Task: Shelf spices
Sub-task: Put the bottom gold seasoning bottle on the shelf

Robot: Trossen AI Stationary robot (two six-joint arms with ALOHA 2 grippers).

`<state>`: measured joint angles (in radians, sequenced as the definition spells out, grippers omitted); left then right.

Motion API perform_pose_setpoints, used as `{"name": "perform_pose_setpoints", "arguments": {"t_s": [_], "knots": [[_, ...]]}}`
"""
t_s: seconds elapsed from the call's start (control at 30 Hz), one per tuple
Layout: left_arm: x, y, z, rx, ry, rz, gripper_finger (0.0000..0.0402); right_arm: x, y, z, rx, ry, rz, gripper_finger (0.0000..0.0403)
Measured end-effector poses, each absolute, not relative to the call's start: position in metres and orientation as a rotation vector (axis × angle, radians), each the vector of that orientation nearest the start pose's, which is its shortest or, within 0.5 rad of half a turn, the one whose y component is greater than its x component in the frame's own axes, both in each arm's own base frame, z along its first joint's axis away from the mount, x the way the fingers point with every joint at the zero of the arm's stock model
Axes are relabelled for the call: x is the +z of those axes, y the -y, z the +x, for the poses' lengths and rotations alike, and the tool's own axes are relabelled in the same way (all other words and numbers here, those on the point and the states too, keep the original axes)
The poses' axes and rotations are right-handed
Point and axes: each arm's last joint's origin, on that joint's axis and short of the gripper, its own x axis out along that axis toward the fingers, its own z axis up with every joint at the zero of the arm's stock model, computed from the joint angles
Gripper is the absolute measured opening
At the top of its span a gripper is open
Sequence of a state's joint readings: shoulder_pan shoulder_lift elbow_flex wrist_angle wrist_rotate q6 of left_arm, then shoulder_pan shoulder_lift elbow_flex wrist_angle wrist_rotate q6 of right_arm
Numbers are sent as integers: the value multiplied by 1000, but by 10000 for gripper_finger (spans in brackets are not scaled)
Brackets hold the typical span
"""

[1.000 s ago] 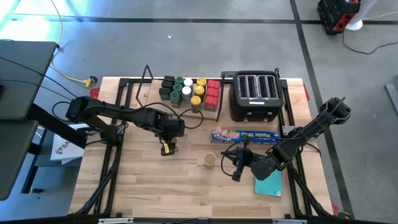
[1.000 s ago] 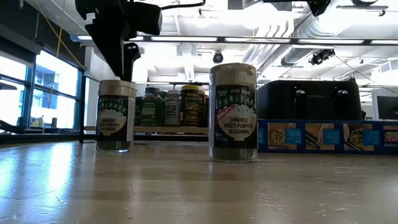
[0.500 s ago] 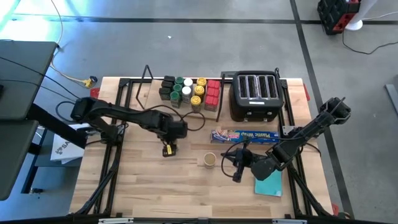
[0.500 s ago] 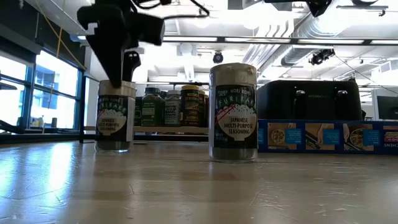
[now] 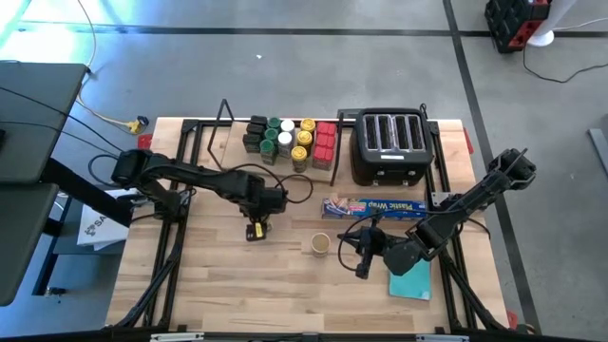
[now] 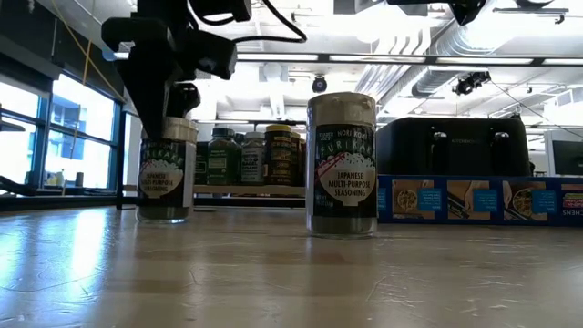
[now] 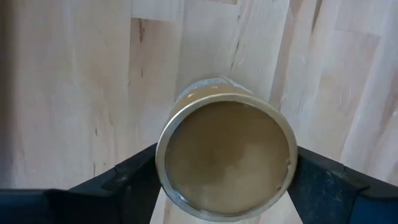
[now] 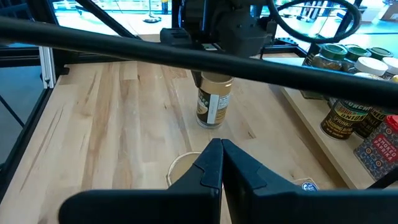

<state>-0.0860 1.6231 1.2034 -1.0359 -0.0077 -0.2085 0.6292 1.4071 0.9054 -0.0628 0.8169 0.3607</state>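
1. High view: finds the left gripper point(image 5: 258, 215) poised over a tan-lidded spice jar point(image 5: 254, 229) on the open table point(image 5: 209, 275), in front of the shelf point(image 5: 220, 147) and apart from it.
2. Left wrist view: shows dark fingers point(image 7: 134, 177) spread apart, one on each side of that jar's lid. Cannot tell whether the pads press the glass.
3. Low view: places the same jar on the tabletop under the gripper, leaning slightly, its top between the fingers.
4. Notes a second tan-lidded jar point(image 5: 320, 244) upright nearer the table's front and well to the right of the first. Reads "Japanese multi-purpose seasoning" on its label in the low view.
5. Locates the right gripper point(image 5: 361, 250) just beside this second jar, fingers pressed together on nothing, with the arm crossing above a teal pad point(image 5: 410, 282).
6. Counts the remaining spices point(image 5: 287, 141) grouped on the shelf board at the back: dark blocks, jars with green, white and yellow lids, and red tins.
7. Records a black four-slot toaster point(image 5: 389, 144) right of the shelf and a long blue wrap box point(image 5: 372, 206) lying in front of the toaster.
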Motion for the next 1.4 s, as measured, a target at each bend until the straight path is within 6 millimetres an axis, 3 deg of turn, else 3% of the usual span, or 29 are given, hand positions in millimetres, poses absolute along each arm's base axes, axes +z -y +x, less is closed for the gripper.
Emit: {"name": "perform_pose_setpoints", "arguments": {"t_s": [0.17,0.43,0.63,0.9,1.0,1.13,1.4], "knots": [[229,24,291,104,-1439,-87,265,252,-156,251,-256,-381,-19,0],[230,25,291,108,-1430,-79,265,252,-157,250,-251,-382,-13,0],[249,21,275,190,-1404,-69,265,252,-157,250,-250,-383,-14,0],[304,-14,219,431,-1259,-154,265,252,-157,250,-250,-382,-13,0],[314,-32,202,507,-1233,-192,265,252,-157,250,-249,-383,-13,0],[315,-57,192,578,-1259,-207,265,252,-157,250,-250,-382,-13,0],[299,-102,194,584,-1393,-189,265,252,-156,251,-255,-380,6,0]]}}
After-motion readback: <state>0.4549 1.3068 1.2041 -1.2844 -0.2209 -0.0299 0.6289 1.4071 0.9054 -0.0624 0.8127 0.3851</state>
